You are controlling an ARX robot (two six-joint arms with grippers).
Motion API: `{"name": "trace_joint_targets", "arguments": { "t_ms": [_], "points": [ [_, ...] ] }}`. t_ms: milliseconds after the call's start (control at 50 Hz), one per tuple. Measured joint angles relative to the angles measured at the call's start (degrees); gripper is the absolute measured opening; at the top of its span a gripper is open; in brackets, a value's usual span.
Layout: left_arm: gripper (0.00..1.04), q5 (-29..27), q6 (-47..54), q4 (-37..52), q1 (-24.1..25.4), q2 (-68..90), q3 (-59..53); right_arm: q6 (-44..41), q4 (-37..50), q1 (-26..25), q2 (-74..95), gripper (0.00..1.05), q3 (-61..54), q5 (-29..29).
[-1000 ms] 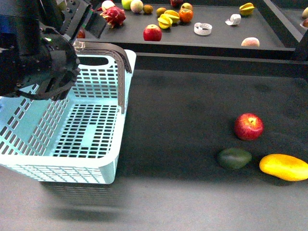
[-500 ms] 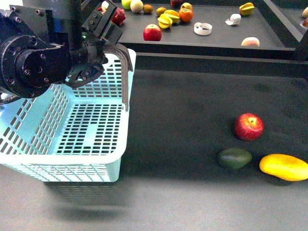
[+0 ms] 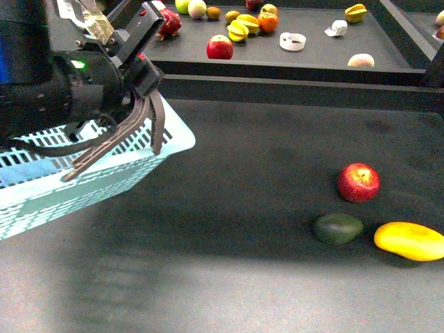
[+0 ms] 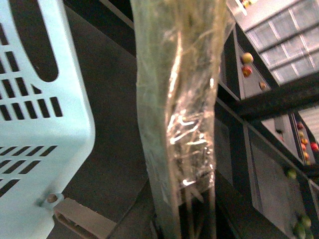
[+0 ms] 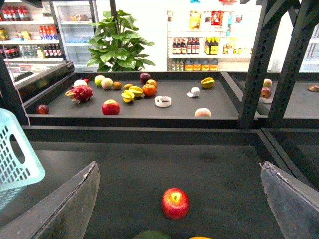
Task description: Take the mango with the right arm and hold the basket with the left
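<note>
Left pincer [image 3: 146, 82] is seen clamped round the taped handle [image 4: 179, 124], so the basket [image 3: 104, 173] is hung tilted below it, presumably kept ready for the fruit. Right pincer [image 5: 178, 169] is held wide open and empty. The mango [image 3: 409, 241] is left untouched on the desk [image 3: 263, 180] beneath it, nearer than the apple [image 5: 175, 203], beside the avocado [image 3: 337, 228]. A descent is judged needed.

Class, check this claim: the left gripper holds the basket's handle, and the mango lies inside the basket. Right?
No. The mango lies on the table beside the avocado, outside the basket; the front view shows it. The left gripper does hold the handle.
</note>
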Motion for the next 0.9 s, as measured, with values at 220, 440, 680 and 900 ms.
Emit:
{"name": "trace_joint_targets", "arguments": {
  "t_ms": [220, 440, 680, 900],
  "points": [
    [0.15, 14.88, 10.84, 10.03, -0.52, -10.93, -17.55, 0.0, 0.0, 0.0, 0.0, 0.96, 0.0, 0.0],
    [0.15, 21.35, 12.94, 15.5, -5.16, -14.29, -24.04, 0.0, 0.0, 0.0, 0.0, 0.96, 0.0, 0.0],
    [0.14, 23.04, 13.49, 20.28, -9.49, -14.36, -24.44, 0.0, 0.0, 0.0, 0.0, 0.96, 0.0, 0.0],
    [0.14, 22.77, 13.27, 22.97, -12.26, -13.25, -24.5, 0.0, 0.0, 0.0, 0.0, 0.96, 0.0, 0.0]
  ]
}}
